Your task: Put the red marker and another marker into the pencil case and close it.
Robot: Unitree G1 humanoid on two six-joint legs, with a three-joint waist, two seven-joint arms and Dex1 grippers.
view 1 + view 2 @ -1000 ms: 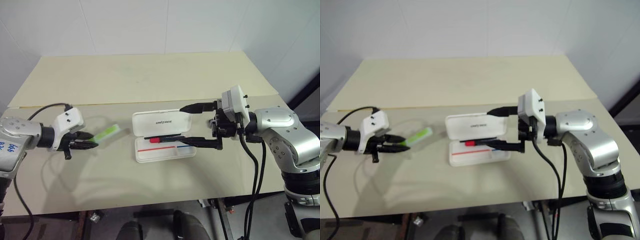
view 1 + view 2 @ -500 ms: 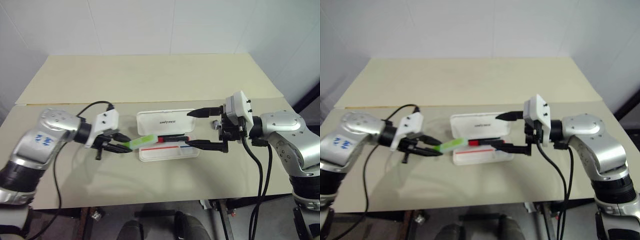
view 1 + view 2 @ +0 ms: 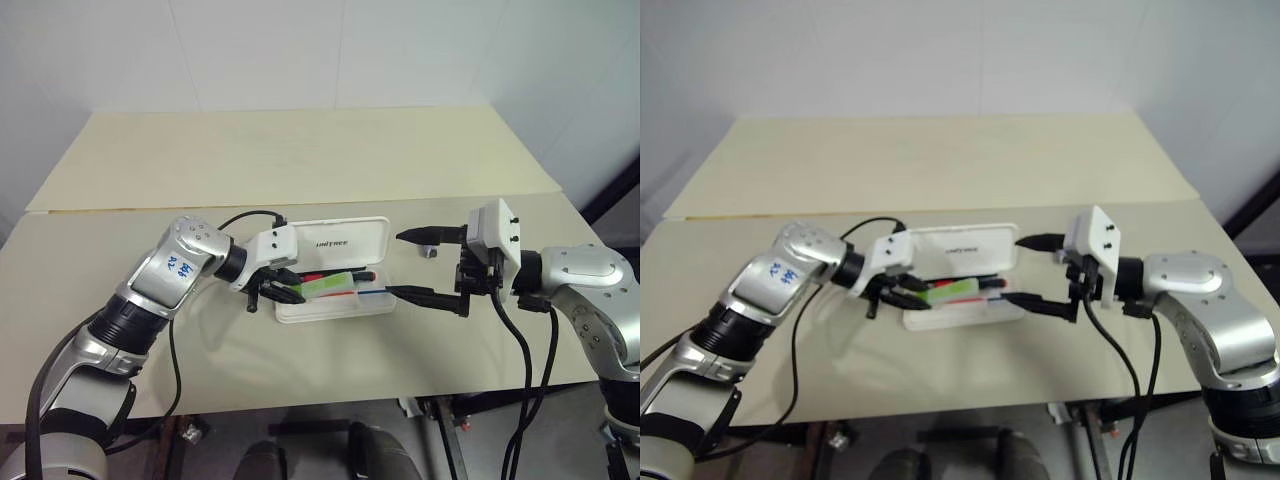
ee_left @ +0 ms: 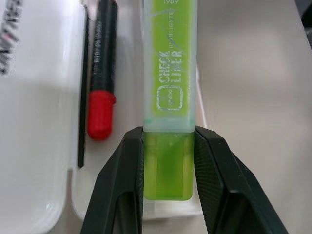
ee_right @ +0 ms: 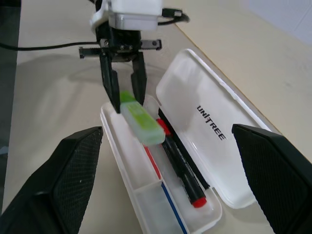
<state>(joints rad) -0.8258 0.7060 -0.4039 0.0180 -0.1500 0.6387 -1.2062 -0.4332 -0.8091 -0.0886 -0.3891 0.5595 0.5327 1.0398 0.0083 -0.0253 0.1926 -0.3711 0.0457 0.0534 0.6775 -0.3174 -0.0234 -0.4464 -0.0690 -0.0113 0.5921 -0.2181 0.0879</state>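
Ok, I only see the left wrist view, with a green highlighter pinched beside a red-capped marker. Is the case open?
Observer: Yes. The pencil case is fully open, with its lid lying flat on the table.
Operator: Where's the other tool?
Observer: The right tool hovers at the case's right end, open wide and holding nothing.
Operator: Is my highlighter inside yet?
Observer: Not quite. The green highlighter is tilted over the case's bottom half, and the left tool holds its back end above the rim.

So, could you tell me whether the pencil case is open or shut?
Open: the pencil case has its lid laid back flat, and the red marker lies in its tray.
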